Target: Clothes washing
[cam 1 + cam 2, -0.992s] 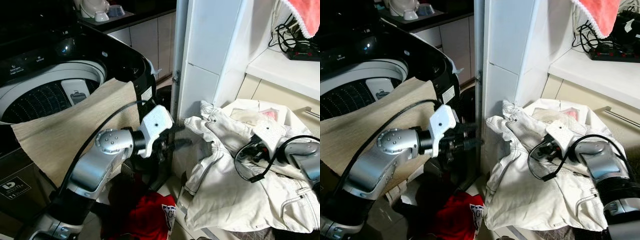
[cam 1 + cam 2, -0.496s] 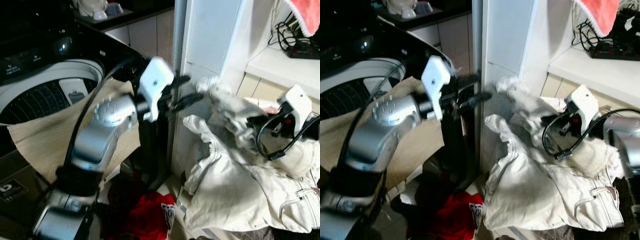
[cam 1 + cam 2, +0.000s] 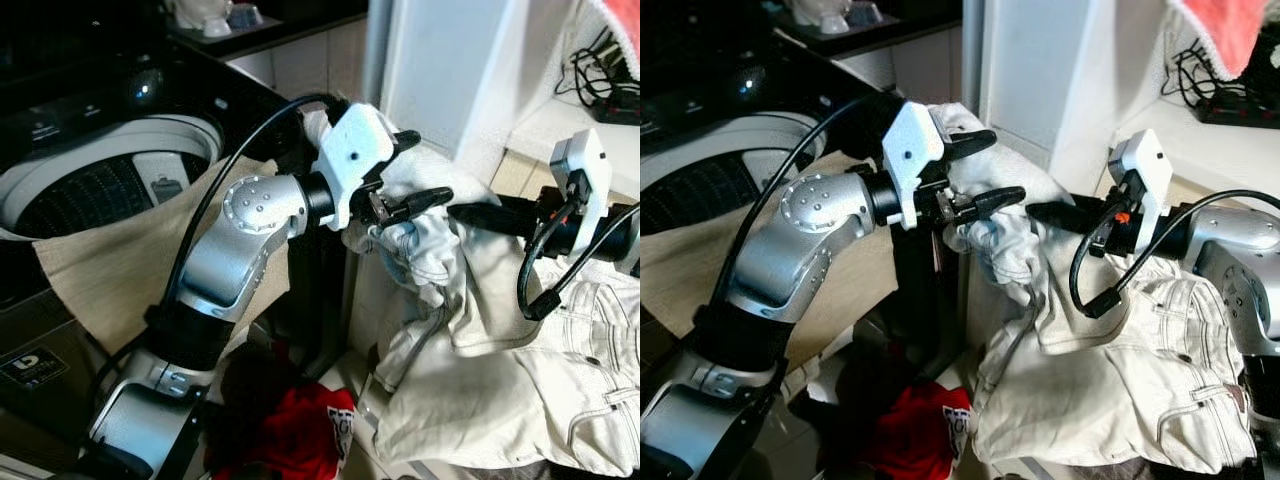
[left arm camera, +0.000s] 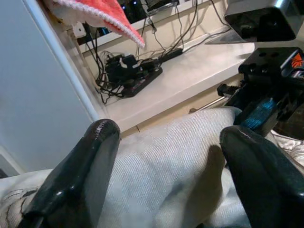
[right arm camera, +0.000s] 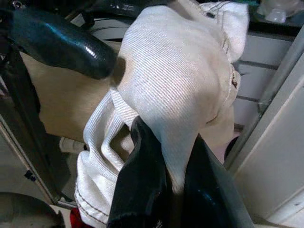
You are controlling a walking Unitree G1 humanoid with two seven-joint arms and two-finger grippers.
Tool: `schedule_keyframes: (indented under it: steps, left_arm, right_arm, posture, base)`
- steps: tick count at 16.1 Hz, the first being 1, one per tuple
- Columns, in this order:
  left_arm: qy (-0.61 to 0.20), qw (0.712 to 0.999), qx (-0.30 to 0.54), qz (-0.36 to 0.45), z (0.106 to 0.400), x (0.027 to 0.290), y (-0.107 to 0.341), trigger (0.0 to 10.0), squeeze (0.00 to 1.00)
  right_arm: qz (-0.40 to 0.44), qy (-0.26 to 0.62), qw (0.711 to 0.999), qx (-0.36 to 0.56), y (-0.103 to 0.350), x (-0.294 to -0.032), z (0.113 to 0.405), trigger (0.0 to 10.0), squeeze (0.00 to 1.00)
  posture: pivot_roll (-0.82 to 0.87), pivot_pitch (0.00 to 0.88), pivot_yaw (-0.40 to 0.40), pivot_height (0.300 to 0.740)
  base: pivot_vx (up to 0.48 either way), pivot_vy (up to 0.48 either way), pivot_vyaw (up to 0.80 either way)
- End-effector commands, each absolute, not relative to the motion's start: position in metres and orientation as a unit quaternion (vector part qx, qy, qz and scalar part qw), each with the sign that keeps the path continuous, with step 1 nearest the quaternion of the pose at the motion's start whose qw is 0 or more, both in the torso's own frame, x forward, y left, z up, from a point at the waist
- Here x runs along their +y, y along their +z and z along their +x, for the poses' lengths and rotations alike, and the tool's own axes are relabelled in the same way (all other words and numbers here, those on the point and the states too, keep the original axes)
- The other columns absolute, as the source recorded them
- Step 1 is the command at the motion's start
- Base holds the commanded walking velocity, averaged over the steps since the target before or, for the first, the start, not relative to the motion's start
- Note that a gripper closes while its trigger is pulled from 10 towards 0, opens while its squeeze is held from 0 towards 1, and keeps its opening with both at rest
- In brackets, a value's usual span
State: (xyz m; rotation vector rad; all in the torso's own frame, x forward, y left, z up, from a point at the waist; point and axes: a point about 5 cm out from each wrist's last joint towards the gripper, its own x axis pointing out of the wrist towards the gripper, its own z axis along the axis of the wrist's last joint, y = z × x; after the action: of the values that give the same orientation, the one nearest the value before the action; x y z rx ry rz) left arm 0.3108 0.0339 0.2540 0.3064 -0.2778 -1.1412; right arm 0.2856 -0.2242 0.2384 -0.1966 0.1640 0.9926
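While white jeans (image 3: 470,340) hang mid-air beside washer (image 3: 100,190) front-right corner, right gripper (image 5: 166,175) pinches fabric fold; left gripper (image 3: 405,180) fingers apart, straddling bunch. Risk: thin pinch slips, long legs drag, snag washer rim, drop onto red garment (image 3: 300,430).

White pillar (image 3: 440,70), pale counter (image 4: 190,76) (cable-strewn), beige cabinet fronts (image 3: 310,60)
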Motion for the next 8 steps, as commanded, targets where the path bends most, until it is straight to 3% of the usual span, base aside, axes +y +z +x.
schedule_keyframes:
  steps: [1, 5, 8]
  left_arm:
    - [-0.551, 0.809, -0.131, 0.155, 0.309, 0.030, 0.253, 10.0, 0.00]
    - [-0.546, 0.799, -0.107, 0.228, 0.314, 0.036, 0.235, 10.0, 0.00]
    - [-0.548, 0.799, -0.087, 0.231, 0.316, 0.040, 0.230, 10.0, 0.00]
  right_arm:
    - [-0.099, 0.480, 0.870, 0.047, 0.253, -0.222, 0.280, 0.0, 0.00]
    - [-0.098, 0.498, 0.860, 0.045, 0.257, -0.216, 0.276, 0.0, 0.00]
    - [-0.101, 0.504, 0.857, 0.044, 0.260, -0.215, 0.274, 0.0, 0.00]
  posture:
    - [-0.11, 0.000, 0.031, 0.740]
    - [-0.11, 0.000, 0.033, 0.740]
    - [-0.11, 0.000, 0.033, 0.740]
  base:
    - [0.000, 0.000, 0.00]
    - [0.000, 0.000, 0.00]
    - [0.000, 0.000, 0.00]
